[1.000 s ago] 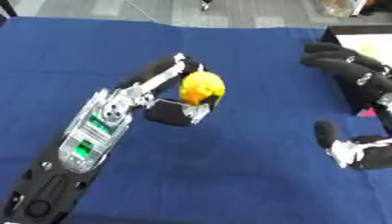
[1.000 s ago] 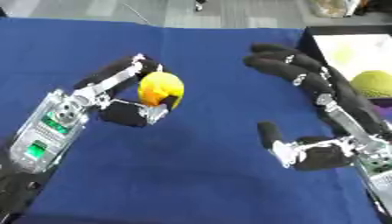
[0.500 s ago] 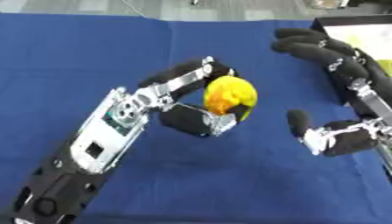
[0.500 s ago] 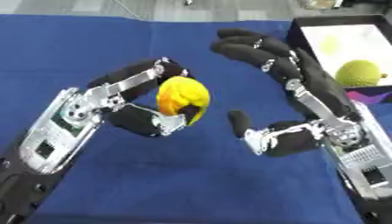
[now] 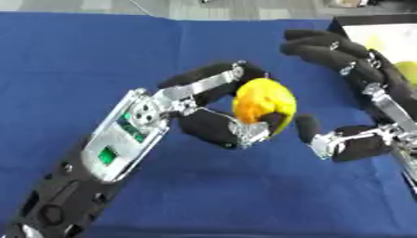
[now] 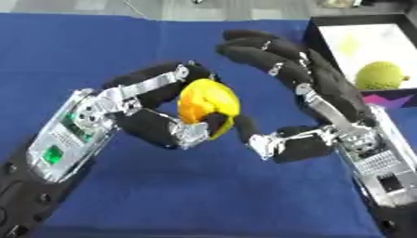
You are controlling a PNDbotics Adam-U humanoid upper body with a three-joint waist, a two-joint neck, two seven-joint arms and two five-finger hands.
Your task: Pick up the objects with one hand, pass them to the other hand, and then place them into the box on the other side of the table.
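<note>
Yellow fruit (image 6: 208,106) pinched in left hand (image 6: 159,125), just left of right hand (image 6: 313,109); right hand spread, empty, thumb beside fruit. Box (image 6: 326,28) far right.

The left arm comes in from the lower left corner and slants up toward the yellow object (image 6: 208,106); its left hand (image 6: 159,123) is curled round that object, fingers arched over the top, thumb pressed under its lower side. The right arm rises from the lower right; the right hand (image 6: 313,109) is spread wide just right of the yellow object, fingers (image 6: 265,51) stretched above and beyond it, thumb (image 6: 244,130) pointing left beside its lower edge; whether the thumb touches it cannot be told.
</note>
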